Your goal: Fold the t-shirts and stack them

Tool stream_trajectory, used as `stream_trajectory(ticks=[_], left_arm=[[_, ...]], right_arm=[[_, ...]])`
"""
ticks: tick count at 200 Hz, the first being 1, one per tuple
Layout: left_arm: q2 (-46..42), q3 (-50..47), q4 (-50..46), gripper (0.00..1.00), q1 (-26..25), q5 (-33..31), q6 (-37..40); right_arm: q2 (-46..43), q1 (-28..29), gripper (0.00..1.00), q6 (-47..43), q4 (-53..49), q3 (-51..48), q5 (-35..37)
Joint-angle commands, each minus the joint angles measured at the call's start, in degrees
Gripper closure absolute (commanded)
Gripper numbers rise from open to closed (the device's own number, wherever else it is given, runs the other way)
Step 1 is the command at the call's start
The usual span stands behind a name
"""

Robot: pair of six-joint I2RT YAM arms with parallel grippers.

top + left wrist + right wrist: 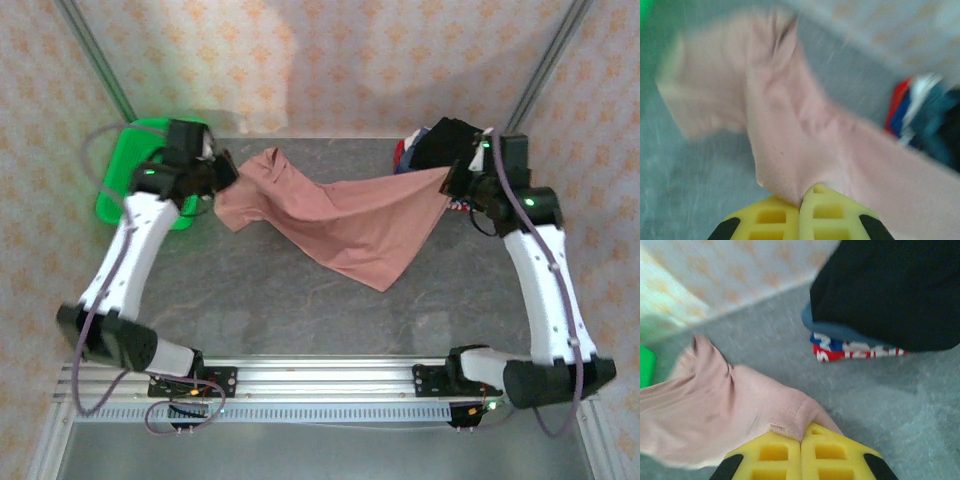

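A dusty-pink t-shirt (345, 220) hangs stretched across the back of the grey table between my two grippers, its lower part drooping onto the tabletop. My left gripper (222, 178) is shut on its left edge, yellow fingers pinched together on the pink t-shirt (790, 145). My right gripper (452, 178) is shut on its right corner, the hem of the pink t-shirt (740, 405) caught between the pads. A pile of other t-shirts (440, 145) lies at the back right: a black t-shirt (890, 295) on top of navy, red and white printed ones (850, 349).
A green mesh basket (125, 175) stands at the back left, partly behind my left arm. Patterned walls close the back and sides. The aluminium rail (320, 385) with both arm bases runs along the near edge. Bare grey tabletop (300, 310) lies in front of the shirt.
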Motion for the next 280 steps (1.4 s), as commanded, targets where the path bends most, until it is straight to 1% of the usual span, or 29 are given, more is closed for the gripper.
stream_trajectory(ticks=[1, 18, 42, 66, 93, 107, 122, 129, 143, 152, 180, 195, 213, 230, 242, 257, 270, 280], left_arm=[[-1.02, 8.83, -6.74, 1.00, 0.99, -2.08, 1.89], [-0.26, 15.86, -6.80, 1.00, 1.00, 0.21, 1.59], [0.99, 24.33, -7.12, 1.00, 1.57, -0.99, 2.02], [6.48, 34.64, -7.25, 1.00, 3.03, 0.29, 2.71], [15.17, 44.93, -5.70, 1.00, 4.08, 1.31, 3.16], [21.29, 52.58, -5.02, 1.00, 5.20, 2.64, 2.81], [28.52, 61.17, -2.17, 1.00, 7.16, 6.67, -0.21], [33.72, 65.65, -0.89, 1.00, 8.22, 8.18, -2.37], [40.61, 72.18, 3.59, 1.00, 9.97, 11.10, -7.25], [43.15, 72.83, 7.74, 1.00, 10.95, 11.86, -9.94], [47.30, 71.94, 21.38, 1.00, 12.64, 12.78, -15.32], [48.02, 72.08, 27.92, 1.00, 12.84, 12.27, -16.97], [47.25, 72.42, 31.48, 1.00, 13.82, 10.74, -16.61], [45.91, 72.45, 31.79, 1.00, 15.63, 10.86, -16.29], [45.11, 72.38, 31.23, 1.00, 16.97, 11.89, -15.32], [44.60, 72.24, 30.99, 1.00, 17.76, 15.31, -14.03], [43.65, 72.12, 26.97, 1.00, 17.28, 17.24, -9.53], [42.76, 71.50, 21.57, 1.00, 16.70, 17.93, -5.03]], right_arm=[[-4.00, -1.69, 1.00, 2.84, -4.22, 5.77, 3.76], [-4.71, -3.45, 1.00, 3.60, -5.36, 11.92, 4.35], [-3.43, -3.80, 1.00, 3.22, -7.39, 21.38, 5.92], [-0.22, -3.79, 1.00, 2.52, -7.09, 27.86, 4.19], [7.87, -3.80, 1.00, 0.85, -3.26, 31.98, -0.20], [13.96, -3.80, 1.00, -1.12, -2.90, 37.17, -1.38], [22.38, -4.21, 1.00, -3.63, -4.22, 46.02, -3.25], [26.88, -4.54, 1.00, -4.45, -5.13, 50.63, -3.89], [35.04, -6.26, 1.00, -3.32, -4.49, 59.16, -7.31], [38.88, -8.23, 1.00, -0.32, -0.83, 61.57, -10.71], [50.02, -12.21, 1.00, 7.86, 8.93, 69.29, -16.99], [52.61, -13.79, 1.00, 13.31, 16.76, 69.80, -20.48], [53.73, -14.95, 1.00, 17.81, 25.23, 69.82, -22.18], [53.36, -15.70, 1.00, 19.26, 29.44, 69.83, -23.22], [52.79, -16.21, 1.00, 19.20, 29.21, 69.44, -23.33], [52.13, -16.65, 1.00, 18.17, 27.32, 68.51, -24.80], [51.10, -16.64, 1.00, 16.39, 23.72, 66.56, -25.37], [49.76, -16.64, 1.00, 14.70, 21.56, 63.66, -26.35]])
